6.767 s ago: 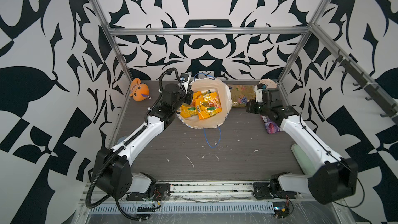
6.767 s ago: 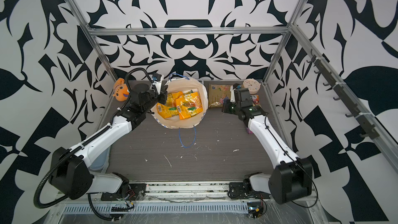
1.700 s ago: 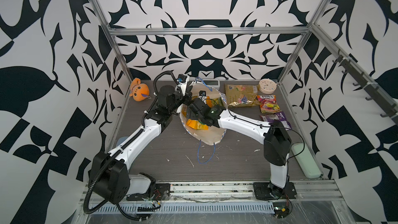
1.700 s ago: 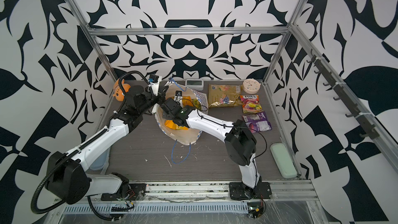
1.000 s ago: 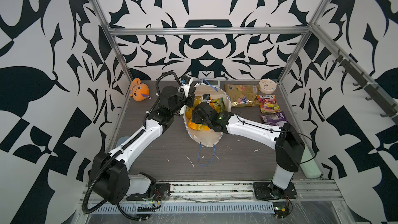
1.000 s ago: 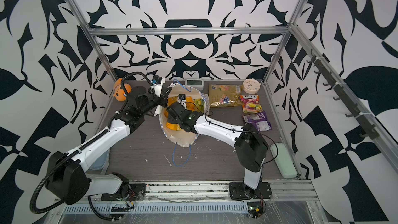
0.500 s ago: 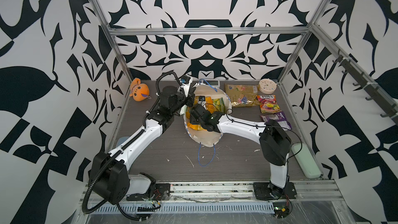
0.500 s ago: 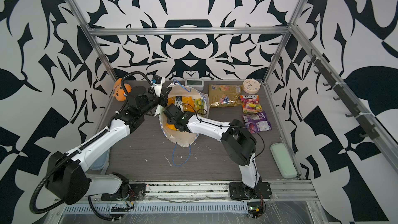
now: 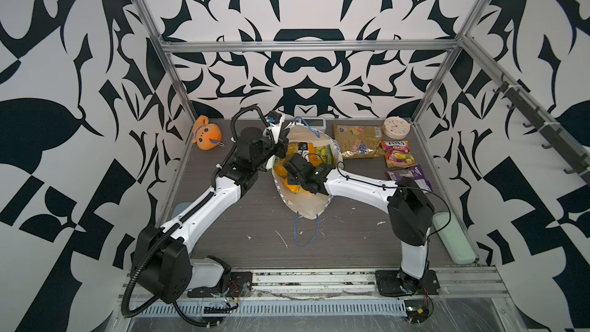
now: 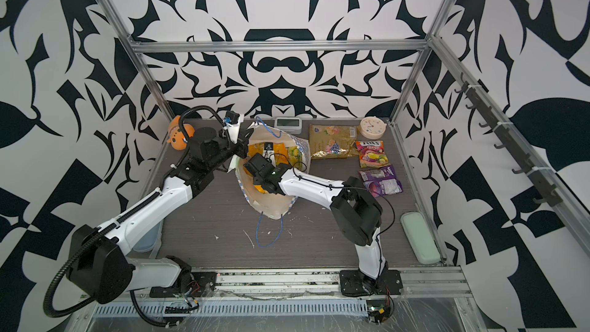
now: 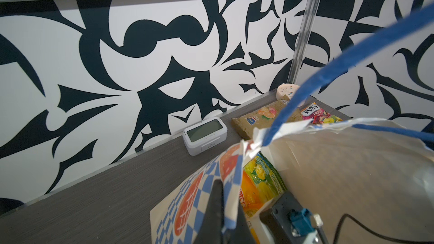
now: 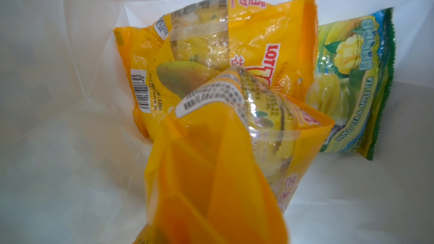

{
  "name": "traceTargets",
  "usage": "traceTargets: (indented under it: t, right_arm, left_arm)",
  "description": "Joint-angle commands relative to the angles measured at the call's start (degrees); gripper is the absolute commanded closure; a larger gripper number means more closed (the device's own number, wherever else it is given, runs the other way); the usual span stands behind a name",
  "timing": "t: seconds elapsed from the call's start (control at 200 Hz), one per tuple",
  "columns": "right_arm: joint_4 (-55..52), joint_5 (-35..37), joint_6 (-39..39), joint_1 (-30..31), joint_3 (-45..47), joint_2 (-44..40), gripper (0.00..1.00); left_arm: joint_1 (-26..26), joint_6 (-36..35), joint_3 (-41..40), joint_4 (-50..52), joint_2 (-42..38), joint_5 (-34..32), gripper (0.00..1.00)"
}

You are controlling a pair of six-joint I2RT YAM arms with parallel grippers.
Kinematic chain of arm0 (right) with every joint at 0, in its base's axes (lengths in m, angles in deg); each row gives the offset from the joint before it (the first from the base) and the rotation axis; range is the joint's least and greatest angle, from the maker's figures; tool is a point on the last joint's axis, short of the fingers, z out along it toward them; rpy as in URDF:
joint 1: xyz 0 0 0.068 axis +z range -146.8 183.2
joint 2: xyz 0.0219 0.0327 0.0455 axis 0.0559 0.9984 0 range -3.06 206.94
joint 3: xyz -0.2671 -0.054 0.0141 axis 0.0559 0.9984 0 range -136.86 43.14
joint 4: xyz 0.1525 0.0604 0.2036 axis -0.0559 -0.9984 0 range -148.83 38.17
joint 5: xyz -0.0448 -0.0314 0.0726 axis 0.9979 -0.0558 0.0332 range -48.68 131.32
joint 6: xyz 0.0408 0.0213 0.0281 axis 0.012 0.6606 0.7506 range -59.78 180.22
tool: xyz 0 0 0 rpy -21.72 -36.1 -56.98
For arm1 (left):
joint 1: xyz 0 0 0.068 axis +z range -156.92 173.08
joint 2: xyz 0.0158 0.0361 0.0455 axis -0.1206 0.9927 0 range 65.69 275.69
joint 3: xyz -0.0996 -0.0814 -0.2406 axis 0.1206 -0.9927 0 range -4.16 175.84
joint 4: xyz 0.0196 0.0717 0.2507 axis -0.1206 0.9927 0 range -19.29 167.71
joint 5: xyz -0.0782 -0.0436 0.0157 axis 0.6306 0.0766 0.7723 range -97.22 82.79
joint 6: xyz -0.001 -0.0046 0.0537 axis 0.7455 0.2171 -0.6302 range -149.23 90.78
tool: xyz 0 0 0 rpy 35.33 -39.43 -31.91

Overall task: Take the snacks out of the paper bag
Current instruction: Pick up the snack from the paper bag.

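Snacks (image 12: pixel 347 85) | left gripper (image 11: pixel 226 205) pinches paper bag (image 9: pixel 303 209) rim | right gripper (image 9: pixel 292 183) clamps orange packet (image 12: pixel 211 160) | next we lift it out

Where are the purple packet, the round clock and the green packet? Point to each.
purple packet (image 10: pixel 380 182): in a top view, middle of its front.
round clock (image 10: pixel 372 128): in a top view, centre of its dial.
green packet (image 12: pixel 352 78): right wrist view, its printed front.
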Motion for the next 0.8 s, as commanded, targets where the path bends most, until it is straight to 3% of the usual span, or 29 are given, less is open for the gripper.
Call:
traceTargets:
  t: [0.0,0.345,0.515,0.795]
  right_arm:
    - [5.06,-3.95,-2.30,-1.15,0.23,-5.40,1.00]
    - [23.88,-31.96,-10.24,-6.88,8.96,-12.69,1.00]
    - [30.95,-40.05,-12.68,-9.41,13.92,-16.87,1.00]
    - [33.35,-47.13,-11.56,-13.07,15.14,-19.97,1.00]
  left_arm:
    - [-0.42,0.22,2.39,-3.31,-1.72,-2.22,1.00]
    - [-0.45,1.02,5.37,1.36,-0.54,-10.22,1.00]
    - [-0.40,1.01,5.46,1.37,-0.38,-12.86,1.00]
    - [-0.40,1.47,6.34,2.16,1.06,-15.24,1.00]
